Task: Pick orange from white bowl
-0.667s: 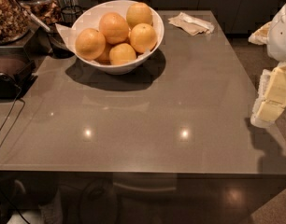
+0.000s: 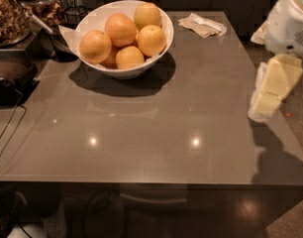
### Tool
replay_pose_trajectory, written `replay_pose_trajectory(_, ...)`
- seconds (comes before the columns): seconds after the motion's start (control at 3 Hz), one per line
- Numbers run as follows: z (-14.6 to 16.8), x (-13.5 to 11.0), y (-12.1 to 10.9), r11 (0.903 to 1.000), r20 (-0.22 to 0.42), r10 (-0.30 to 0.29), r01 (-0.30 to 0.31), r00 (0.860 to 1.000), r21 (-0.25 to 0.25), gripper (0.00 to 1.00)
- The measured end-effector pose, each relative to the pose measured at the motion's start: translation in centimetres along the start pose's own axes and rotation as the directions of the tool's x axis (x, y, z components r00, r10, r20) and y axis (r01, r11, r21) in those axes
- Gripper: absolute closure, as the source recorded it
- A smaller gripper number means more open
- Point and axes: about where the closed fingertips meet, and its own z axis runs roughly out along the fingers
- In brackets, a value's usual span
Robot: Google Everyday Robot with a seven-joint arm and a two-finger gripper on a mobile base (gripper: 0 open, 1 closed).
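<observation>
The tool has edged inward at the table edge, clear of the white bowl; spread unclear.

Glossy grey-brown table carries a white bowl of oranges at far left-centre & a crumpled pale napkin nr the far right corner, well apart, w/ the pale gripper over its right edge.

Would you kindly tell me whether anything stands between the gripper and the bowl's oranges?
Nothing visible: only bare grey tabletop separates the pale gripper, at the table's right edge, from the round oranges piled in the glossy white bowl.
</observation>
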Motion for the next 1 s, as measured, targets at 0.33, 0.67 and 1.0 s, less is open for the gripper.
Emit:
replay_pose_trajectory(0.33, 1.0, -2.3, -2.4, 0.9982, -0.017, 0.026, -0.027, 1.0, -0.055, 0.0)
replay_pose_trajectory(0.67, 2.1, -5.1, -4.9, 0.998, -0.023, 0.023, -0.024, 0.999, -0.058, 0.0)
replay_pose_trajectory(1.0, 2.1, -6.0, -5.7, 0.9994, 0.004, 0.017, -0.017, 1.0, -0.03, 0.0)
